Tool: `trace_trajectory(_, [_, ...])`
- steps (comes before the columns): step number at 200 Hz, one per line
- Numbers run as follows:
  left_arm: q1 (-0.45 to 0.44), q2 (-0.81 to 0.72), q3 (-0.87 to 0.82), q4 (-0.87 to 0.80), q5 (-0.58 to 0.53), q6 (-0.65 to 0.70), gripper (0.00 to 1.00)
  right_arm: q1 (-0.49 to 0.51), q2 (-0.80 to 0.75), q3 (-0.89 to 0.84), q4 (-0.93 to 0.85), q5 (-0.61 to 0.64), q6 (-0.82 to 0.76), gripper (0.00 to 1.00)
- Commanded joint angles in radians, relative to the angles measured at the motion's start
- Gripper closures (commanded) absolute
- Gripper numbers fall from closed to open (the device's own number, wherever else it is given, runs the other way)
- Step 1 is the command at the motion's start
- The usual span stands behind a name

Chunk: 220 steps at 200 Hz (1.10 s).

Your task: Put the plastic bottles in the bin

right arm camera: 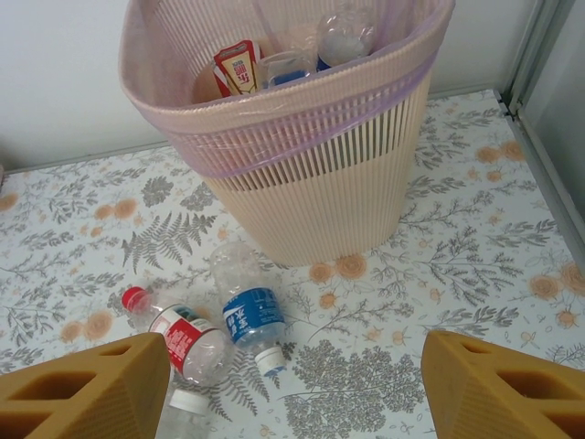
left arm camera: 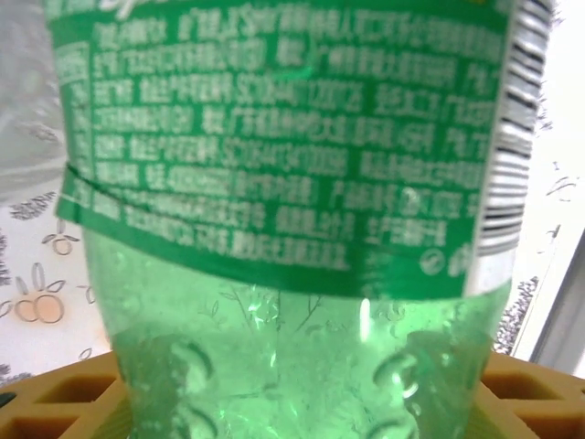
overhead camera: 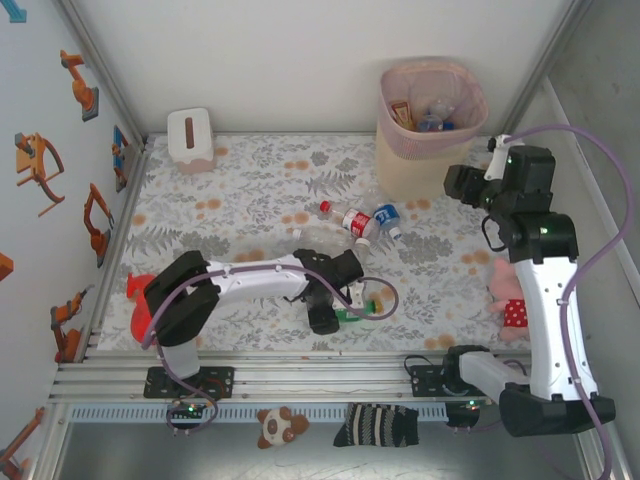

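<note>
**Green bottle sits between the left pads, axis square to the gap**

Left gripper [left arm camera: 302, 412] is low over the table, well apart from the tall round beige-pink plastic bin [overhead camera: 410, 170], on the bin's near-left side towards the arm bases. The green see-through plastic bottle with a green printed label [left arm camera: 274, 183] lies right between its tan foam pads [left arm camera: 55, 407], one pad at each flank. Its long axis runs straight away from the wrist, square to the line between the pads, so a squeeze lands across the width. Pads look to touch both sides; can't tell if the grip is firm.

Right gripper [right arm camera: 294, 366] has its fingers spread wide with nothing between them, and hovers just beside the bin on its near side. Near the bin's foot lie a clear bottle with red label and red cap [right arm camera: 187, 338] and a clear bottle with blue label [right arm camera: 249, 320], side by side. The right arm is no nearer those two.

My read: the left arm's carry goes away and rightward to the bin. The round, slick wall could squirt out if the squeeze is light.
</note>
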Motion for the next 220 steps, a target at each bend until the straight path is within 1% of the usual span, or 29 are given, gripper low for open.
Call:
trace_trajectory(1, [0.000, -0.074, 0.022, -0.003, 0.033, 0.017, 0.38, -0.007, -0.028, 0.012, -0.020, 0.007, 0.002, 0.28])
trace_trajectory(28, [0.024, -0.158, 0.008, 0.060, 0.073, -0.011, 0.39, -0.008, -0.049, 0.017, -0.012, 0.002, 0.009, 0.29])
trace_trajectory(44, [0.052, -0.221, -0.009, 0.120, 0.120, -0.033, 0.39, -0.008, -0.065, 0.009, 0.008, -0.033, 0.011, 0.29])
trace_trajectory(71, [0.133, -0.315, -0.030, 0.223, 0.260, -0.097, 0.40, -0.007, -0.098, -0.017, 0.071, -0.115, 0.020, 0.29])
trace_trajectory(103, [0.199, -0.405, -0.052, 0.368, 0.369, -0.173, 0.40, -0.006, -0.153, -0.075, 0.189, -0.204, 0.041, 0.29])
trace_trajectory(124, [0.254, -0.443, -0.075, 0.479, 0.471, -0.253, 0.41, -0.007, -0.190, -0.119, 0.292, -0.285, 0.045, 0.28])
trace_trajectory(157, [0.331, -0.493, -0.117, 0.659, 0.602, -0.377, 0.41, -0.006, -0.219, -0.158, 0.452, -0.468, 0.079, 0.28])
trace_trajectory(175, [0.369, -0.515, -0.126, 0.737, 0.663, -0.432, 0.42, -0.006, -0.217, -0.181, 0.569, -0.589, 0.123, 0.28])
trace_trajectory(195, [0.401, -0.537, -0.140, 0.863, 0.743, -0.501, 0.42, -0.002, -0.206, -0.189, 0.681, -0.696, 0.203, 0.27])
trace_trajectory(220, [0.424, -0.550, -0.158, 1.011, 0.808, -0.577, 0.42, 0.018, -0.201, -0.200, 0.787, -0.770, 0.264, 0.26])
